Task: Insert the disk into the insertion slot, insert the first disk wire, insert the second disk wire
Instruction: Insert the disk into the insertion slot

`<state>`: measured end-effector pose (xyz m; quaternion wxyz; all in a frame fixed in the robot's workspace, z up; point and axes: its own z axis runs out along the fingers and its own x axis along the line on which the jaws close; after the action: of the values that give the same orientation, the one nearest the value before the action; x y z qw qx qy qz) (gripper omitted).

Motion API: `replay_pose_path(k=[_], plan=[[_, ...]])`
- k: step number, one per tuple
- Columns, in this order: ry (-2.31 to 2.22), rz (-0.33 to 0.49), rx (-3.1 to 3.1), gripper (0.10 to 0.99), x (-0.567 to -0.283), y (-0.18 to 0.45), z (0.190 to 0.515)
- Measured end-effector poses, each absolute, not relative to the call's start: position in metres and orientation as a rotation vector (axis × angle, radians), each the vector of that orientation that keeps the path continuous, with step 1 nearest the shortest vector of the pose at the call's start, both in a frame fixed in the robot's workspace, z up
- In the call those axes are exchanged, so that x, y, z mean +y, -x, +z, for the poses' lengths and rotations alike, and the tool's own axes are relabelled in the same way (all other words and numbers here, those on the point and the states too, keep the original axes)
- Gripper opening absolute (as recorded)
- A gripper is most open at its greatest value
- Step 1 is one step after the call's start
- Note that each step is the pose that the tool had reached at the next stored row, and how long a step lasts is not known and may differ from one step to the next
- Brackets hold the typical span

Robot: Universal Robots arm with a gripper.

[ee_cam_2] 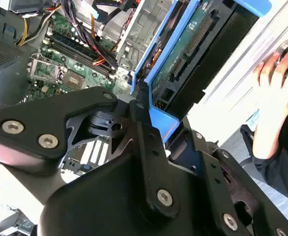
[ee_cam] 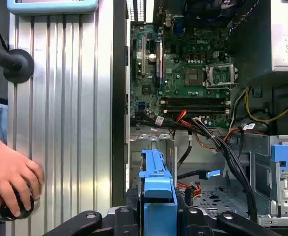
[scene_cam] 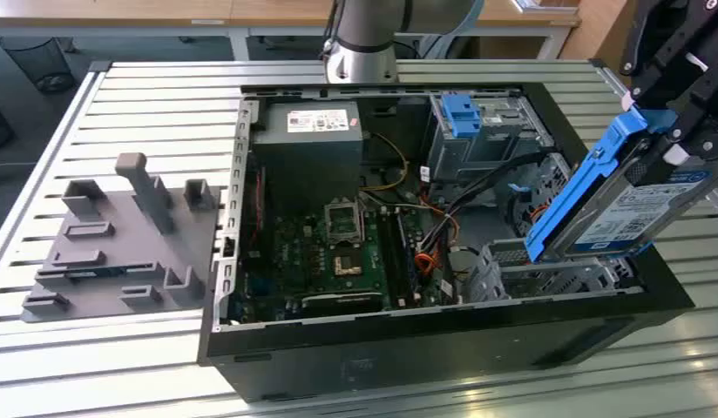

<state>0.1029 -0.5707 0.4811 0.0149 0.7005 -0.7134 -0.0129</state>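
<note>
In the exterior view, the gripper (scene_cam: pixel 667 131) is pinched on the upper end of the disk (scene_cam: pixel 638 209) at the exterior view's right. The disk hangs tilted over the open computer case (scene_cam: pixel 452 335), with its lower end at the top of the insertion slot (scene_cam: pixel 557 277) in the case's near right corner. I cannot tell whether the two touch. A grey fixture (scene_cam: pixel 115 235) lies on the slatted table (scene_cam: pixel 161 87) at the exterior view's left.

In the second wrist view, the gripper's black fingers (ee_cam_2: pixel 144 132) clamp the disk's blue carrier, and the green circuit side of the disk (ee_cam_2: pixel 193 44) faces the camera. A person's hand (ee_cam_2: pixel 276 83) is near.

In the first wrist view, the disk's blue edge (ee_cam: pixel 156 196) stands between the fingers, above the motherboard (ee_cam: pixel 183 64).
</note>
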Motion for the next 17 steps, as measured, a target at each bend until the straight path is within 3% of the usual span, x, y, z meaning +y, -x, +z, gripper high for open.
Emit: replay_pose_path(k=[17], plan=[[-2.187, -0.026, -2.227, 0.369, -0.5707, -0.1025, 0.48]])
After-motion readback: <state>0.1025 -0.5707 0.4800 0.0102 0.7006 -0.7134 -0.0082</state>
